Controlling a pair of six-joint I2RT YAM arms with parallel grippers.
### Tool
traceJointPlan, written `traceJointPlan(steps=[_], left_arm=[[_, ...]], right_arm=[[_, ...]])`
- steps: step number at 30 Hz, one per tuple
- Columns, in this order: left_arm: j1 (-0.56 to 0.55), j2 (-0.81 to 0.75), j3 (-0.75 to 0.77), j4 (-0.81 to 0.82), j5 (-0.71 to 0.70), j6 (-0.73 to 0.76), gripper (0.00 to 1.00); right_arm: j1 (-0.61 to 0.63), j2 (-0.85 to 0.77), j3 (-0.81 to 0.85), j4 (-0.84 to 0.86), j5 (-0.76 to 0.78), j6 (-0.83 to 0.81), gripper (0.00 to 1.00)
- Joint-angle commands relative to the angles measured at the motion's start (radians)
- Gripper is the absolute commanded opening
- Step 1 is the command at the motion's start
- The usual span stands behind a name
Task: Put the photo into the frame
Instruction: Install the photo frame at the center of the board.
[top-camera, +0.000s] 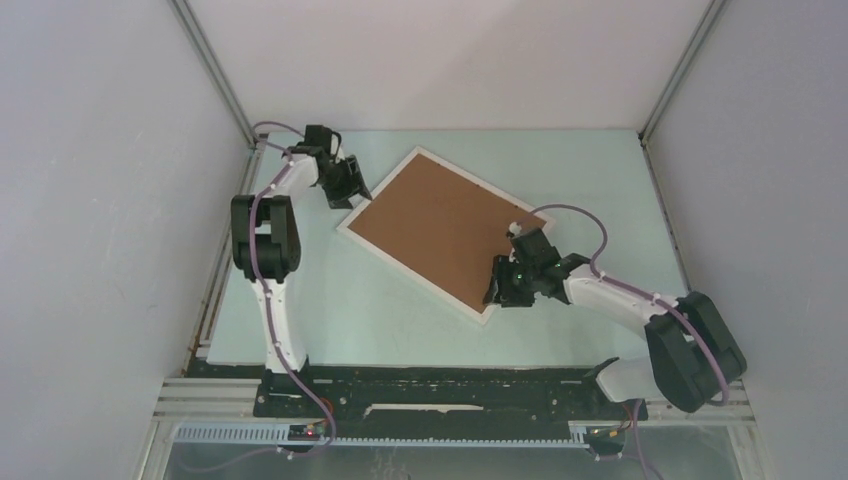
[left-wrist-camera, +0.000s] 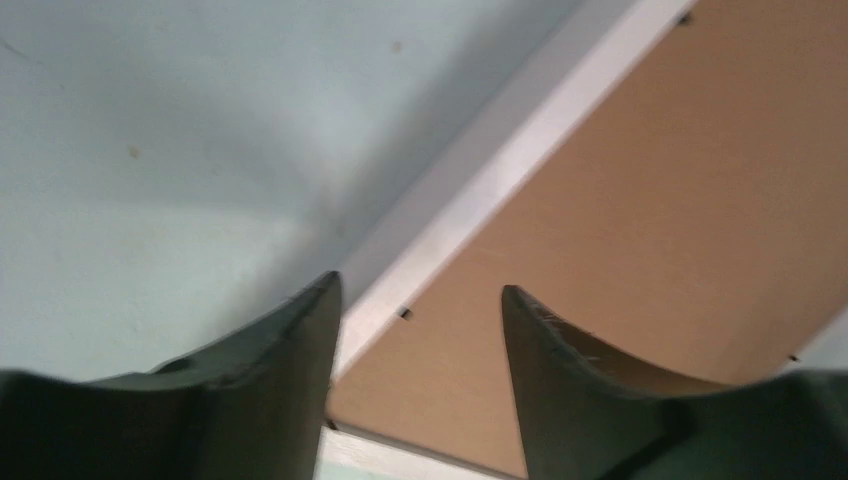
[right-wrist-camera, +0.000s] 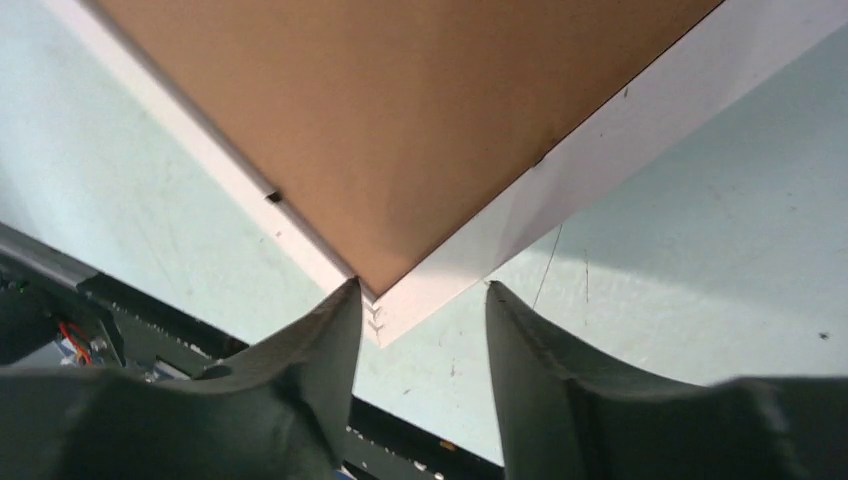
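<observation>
The white frame (top-camera: 392, 256) lies face down and turned at an angle on the pale table, with the brown backing board (top-camera: 440, 226) filling its back. The photo is hidden. My left gripper (top-camera: 350, 193) is open over the frame's left corner; in the left wrist view (left-wrist-camera: 418, 292) its fingers straddle the white rim (left-wrist-camera: 470, 195) and the brown board (left-wrist-camera: 660, 190). My right gripper (top-camera: 492, 296) is open and empty at the frame's near corner (right-wrist-camera: 385, 322), which lies between its fingers (right-wrist-camera: 338, 330) in the right wrist view.
White walls enclose the table on three sides. The black base rail (top-camera: 440, 385) runs along the near edge, also showing in the right wrist view (right-wrist-camera: 150, 315). Small black retaining tabs (left-wrist-camera: 404, 313) sit along the board's edge.
</observation>
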Motion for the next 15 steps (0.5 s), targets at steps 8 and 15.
traceJointPlan(steps=[8, 15], left_arm=[[-0.013, -0.454, -0.186, -0.04, 0.019, -0.007, 0.86], [-0.032, -0.808, -0.773, 0.275, -0.001, -0.324, 0.86]], right_arm=[[-0.301, -0.203, 0.209, -0.112, -0.032, -0.104, 0.87], [-0.468, 0.141, 0.443, 0.063, -0.09, -0.085, 0.86]])
